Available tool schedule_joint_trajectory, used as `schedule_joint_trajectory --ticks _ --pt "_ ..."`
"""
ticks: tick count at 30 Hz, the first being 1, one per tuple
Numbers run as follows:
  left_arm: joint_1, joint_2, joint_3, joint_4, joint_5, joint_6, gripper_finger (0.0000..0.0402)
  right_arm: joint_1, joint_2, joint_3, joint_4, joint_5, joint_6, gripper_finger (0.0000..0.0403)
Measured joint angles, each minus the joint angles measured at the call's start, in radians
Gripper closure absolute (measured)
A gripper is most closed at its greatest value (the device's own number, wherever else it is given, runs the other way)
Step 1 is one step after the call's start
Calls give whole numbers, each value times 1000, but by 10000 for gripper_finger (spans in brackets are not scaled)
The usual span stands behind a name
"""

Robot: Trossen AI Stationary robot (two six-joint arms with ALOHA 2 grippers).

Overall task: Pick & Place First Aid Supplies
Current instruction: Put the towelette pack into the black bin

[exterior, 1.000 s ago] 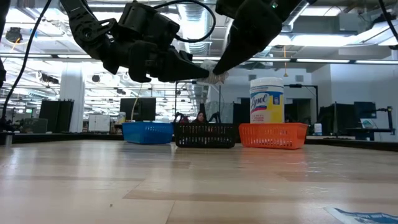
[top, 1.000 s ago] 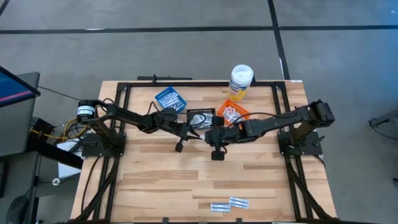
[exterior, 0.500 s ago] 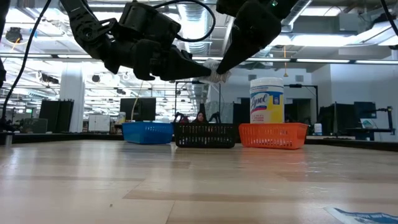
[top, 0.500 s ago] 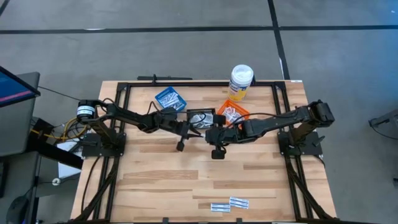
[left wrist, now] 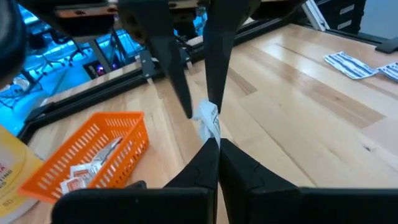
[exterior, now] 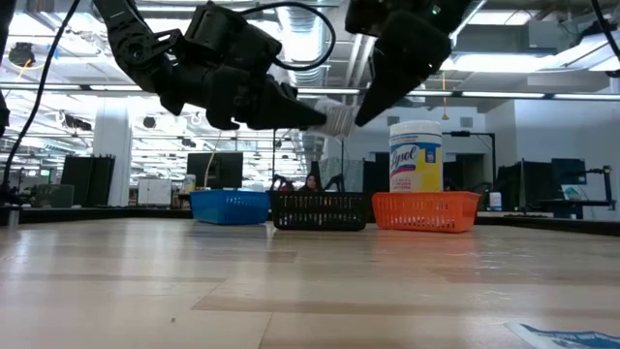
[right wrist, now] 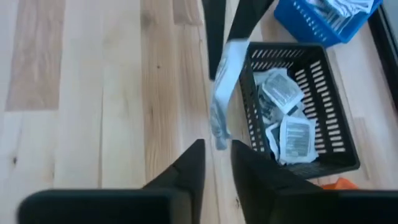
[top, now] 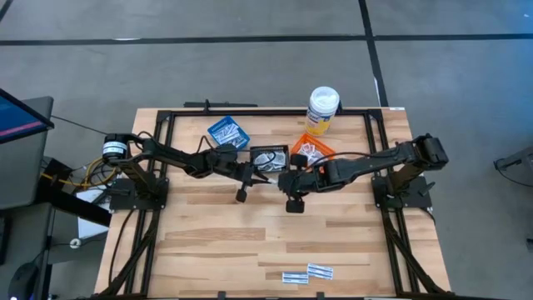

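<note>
A narrow white packet (left wrist: 208, 118) of the first aid supplies hangs in the air beside the black basket (top: 268, 157), with my left gripper (left wrist: 213, 142) shut on it. My right gripper (right wrist: 217, 155) is open and slants down from the table's right. Its fingers (left wrist: 181, 87) stand on either side of the packet's free end (right wrist: 217, 134); whether they touch it I cannot tell. The black basket holds more white packets (right wrist: 283, 118). Two more packets (top: 308, 272) lie flat near the table's front edge. My left gripper pinches one end of the packet (left wrist: 211, 132) between its two fingertips. The fingers come nearly level from the table's left. The packet (exterior: 335, 116) sticks out beyond the fingertips toward my right gripper, high above the table.
At the back of the table stand a blue basket (top: 227, 132), the black basket and an orange basket (top: 310, 150), each with packets in it. A tall white bottle with a yellow label (top: 322, 108) stands behind the orange one. A black frame (top: 250, 112) rims the table.
My right gripper has opened and let go of the packet's end, tipping and drawing back a little toward the table's right. The packet stays in my left gripper, which has kept still.
</note>
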Motion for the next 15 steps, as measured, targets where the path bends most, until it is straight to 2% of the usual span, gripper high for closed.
schedule_joint_trajectory --ticks 9,15 --pt "0 0 0 -2 26 25 395 -37 1 0 70 -11 -11 262" --pt "-5 0 0 -4 28 162 395 -80 1 0 80 -251 -51 235"
